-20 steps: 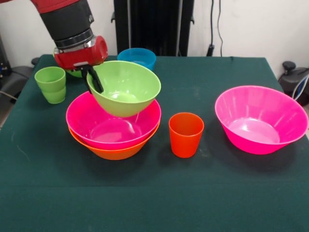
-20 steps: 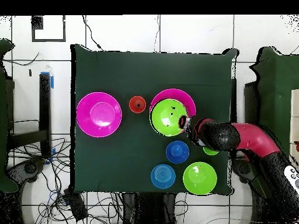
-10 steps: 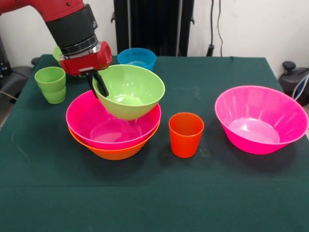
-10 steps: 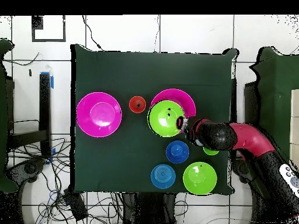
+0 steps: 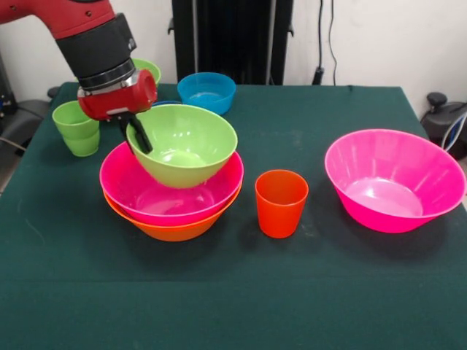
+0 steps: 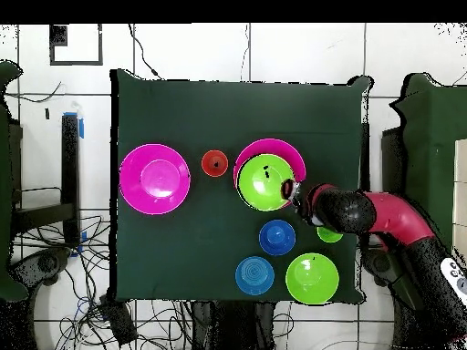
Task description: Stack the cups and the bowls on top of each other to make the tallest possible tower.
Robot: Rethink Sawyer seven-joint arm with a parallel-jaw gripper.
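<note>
My gripper (image 5: pixel 136 135) pinches the green bowl (image 5: pixel 182 143) by its rim, tilted, left of centre over the pink bowl (image 5: pixel 139 186). Released here, it could settle crooked; right of it, the orange cup (image 5: pixel 281 203) waits.

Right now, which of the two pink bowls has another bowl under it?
The pink bowl beside the gripper: it sits in the orange bowl and has a green bowl held over it. The other pink bowl stands alone on the table.

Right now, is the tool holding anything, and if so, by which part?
Yes: the tool is shut on the green bowl, pinching its rim on the side nearest the green cup.
</note>
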